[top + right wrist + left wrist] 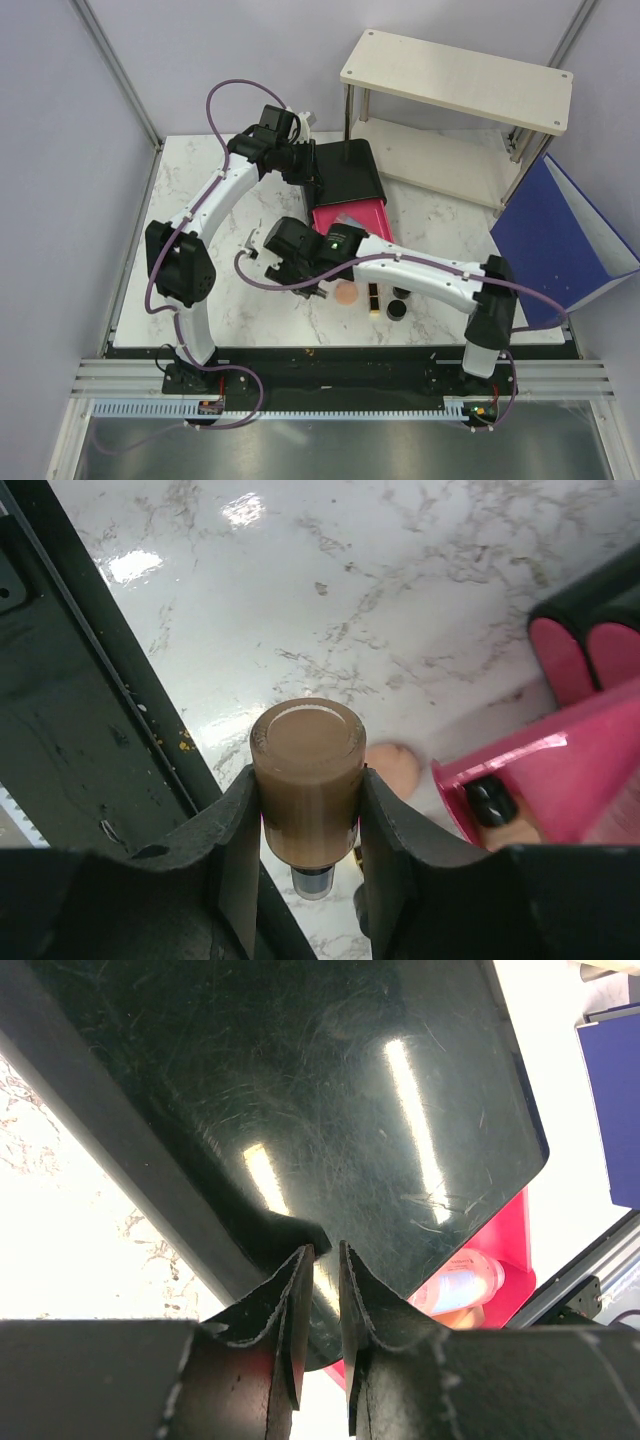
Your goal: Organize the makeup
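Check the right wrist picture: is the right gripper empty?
No, the right gripper is shut on a tan bottle, which sits squeezed between its jaws.

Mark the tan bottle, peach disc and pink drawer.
tan bottle (305, 780): right wrist view, body.
peach disc (346, 293): top external view, centre.
pink drawer (376, 221): top external view, bare right side.

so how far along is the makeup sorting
Early on. Done: a clear tube lies in the open pink drawer. In hand: the right gripper is clamped on a tan bottle above the table. Left: the peach disc, the lipstick and two black jars sit out on the marble. The left gripper is at the black box.
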Tool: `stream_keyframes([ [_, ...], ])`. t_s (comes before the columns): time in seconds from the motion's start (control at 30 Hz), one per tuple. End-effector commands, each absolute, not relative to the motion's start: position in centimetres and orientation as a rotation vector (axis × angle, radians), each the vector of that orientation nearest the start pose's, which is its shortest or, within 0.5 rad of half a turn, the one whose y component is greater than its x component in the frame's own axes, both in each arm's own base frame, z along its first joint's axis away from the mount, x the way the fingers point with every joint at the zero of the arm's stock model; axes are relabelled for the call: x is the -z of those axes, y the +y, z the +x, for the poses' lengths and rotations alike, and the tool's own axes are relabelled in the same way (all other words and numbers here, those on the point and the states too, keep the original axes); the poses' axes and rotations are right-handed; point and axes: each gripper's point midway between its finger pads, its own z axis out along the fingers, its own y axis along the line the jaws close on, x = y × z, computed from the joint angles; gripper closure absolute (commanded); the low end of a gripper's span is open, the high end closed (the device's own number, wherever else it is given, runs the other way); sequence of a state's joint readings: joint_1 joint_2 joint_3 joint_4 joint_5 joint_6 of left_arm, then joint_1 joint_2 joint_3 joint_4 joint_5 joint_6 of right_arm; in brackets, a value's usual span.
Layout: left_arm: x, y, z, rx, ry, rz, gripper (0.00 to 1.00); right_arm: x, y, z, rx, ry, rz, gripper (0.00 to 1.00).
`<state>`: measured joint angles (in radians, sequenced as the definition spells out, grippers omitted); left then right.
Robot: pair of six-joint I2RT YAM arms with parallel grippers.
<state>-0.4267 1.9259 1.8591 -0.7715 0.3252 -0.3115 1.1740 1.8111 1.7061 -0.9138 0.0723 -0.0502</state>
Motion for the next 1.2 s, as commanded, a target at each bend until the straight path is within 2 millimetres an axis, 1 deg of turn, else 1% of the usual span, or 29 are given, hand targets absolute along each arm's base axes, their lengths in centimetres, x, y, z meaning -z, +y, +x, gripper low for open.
stream_keyframes([
  [0.0, -9.9, -21.6, 36.7, 0.46, 2.892, 0.31, 0.73, -22.4, 36.1, 20.5, -0.168, 2.09, -1.268, 1.0],
  [0.07, -9.9, -21.6, 36.6, 0.46, 2.892, 0.308, 0.73, -23.9, 34.4, 22.0, -0.061, 2.054, -1.188, 1.0],
  [0.1, -9.9, -21.6, 36.7, 0.461, 2.891, 0.306, 0.73, -24.2, 33.1, 23.3, 0.041, 2.04, -1.135, 1.0],
  [0.13, -9.9, -21.7, 36.6, 0.464, 2.893, 0.306, 0.73, -24.4, 32.2, 24.0, 0.091, 2.031, -1.113, 1.0],
  [0.2, -9.9, -21.7, 36.6, 0.467, 2.893, 0.307, 0.73, -24.1, 30.1, 26.1, 0.206, 2.037, -1.065, 1.0],
  [0.23, -9.9, -21.7, 36.6, 0.467, 2.893, 0.307, 0.73, -24.0, 29.5, 26.8, 0.228, 2.042, -1.047, 1.0],
  [0.27, -9.9, -21.7, 36.5, 0.469, 2.893, 0.307, 0.73, -23.8, 28.2, 28.1, 0.264, 2.061, -1.003, 1.0],
  [0.3, -10.0, -21.7, 36.5, 0.467, 2.892, 0.307, 0.73, -23.7, 27.7, 29.0, 0.28, 2.062, -0.977, 1.0],
  [0.33, -10.0, -21.6, 36.5, 0.466, 2.893, 0.309, 0.73, -24.0, 26.9, 29.8, 0.306, 2.062, -0.937, 1.0],
  [0.37, -9.9, -21.6, 36.4, 0.466, 2.894, 0.309, 0.73, -24.3, 26.1, 31.2, 0.31, 2.06, -0.874, 1.0],
  [0.4, -9.9, -21.6, 36.4, 0.466, 2.894, 0.309, 0.73, -23.9, 25.5, 31.7, 0.326, 2.068, -0.857, 1.0],
  [0.47, -9.9, -21.6, 36.4, 0.466, 2.894, 0.309, 0.73, -24.3, 24.3, 33.4, 0.354, 2.059, -0.77, 1.0],
  [0.53, -9.9, -21.6, 36.4, 0.47, 2.896, 0.31, 0.73, -23.7, 23.7, 34.3, 0.374, 2.072, -0.746, 1.0],
  [0.57, -9.9, -21.6, 36.4, 0.47, 2.896, 0.31, 0.73, -23.8, 23.4, 34.9, 0.372, 2.068, -0.718, 1.0],
  [0.67, -9.9, -21.6, 36.3, 0.471, 2.897, 0.312, 0.73, -22.6, 23.4, 35.6, 0.355, 2.082, -0.713, 1.0],
  [0.77, -9.8, -21.6, 36.2, 0.468, 2.899, 0.316, 0.73, -20.8, 23.8, 35.6, 0.348, 2.11, -0.74, 1.0],
  [0.87, -9.7, -21.4, 36.2, 0.458, 2.9, 0.317, 0.73, -19.5, 23.9, 35.5, 0.344, 2.129, -0.744, 1.0],
  [0.9, -9.7, -21.4, 36.2, 0.457, 2.901, 0.319, 0.73, -18.8, 23.7, 35.3, 0.355, 2.14, -0.748, 1.0],
  [0.97, -9.6, -21.3, 36.0, 0.454, 2.906, 0.318, 0.73, -18.3, 23.6, 35.4, 0.354, 2.137, -0.739, 1.0],
  [1.0, -9.5, -21.3, 36.0, 0.451, 2.905, 0.32, 0.73, -17.5, 23.3, 35.1, 0.371, 2.145, -0.753, 1.0],
  [1.07, -9.4, -21.2, 35.9, 0.445, 2.909, 0.323, 0.73, -16.6, 23.0, 35.0, 0.383, 2.141, -0.751, 1.0],
  [1.1, -9.4, -21.1, 35.9, 0.444, 2.91, 0.325, 0.73, -16.4, 22.7, 35.0, 0.393, 2.14, -0.743, 1.0],
  [1.13, -9.3, -21.1, 35.9, 0.444, 2.911, 0.325, 0.73, -16.6, 22.7, 35.0, 0.392, 2.129, -0.736, 1.0],
  [1.17, -9.4, -21.1, 35.9, 0.445, 2.908, 0.328, 0.73, -16.2, 22.6, 34.9, 0.393, 2.128, -0.739, 1.0],
])
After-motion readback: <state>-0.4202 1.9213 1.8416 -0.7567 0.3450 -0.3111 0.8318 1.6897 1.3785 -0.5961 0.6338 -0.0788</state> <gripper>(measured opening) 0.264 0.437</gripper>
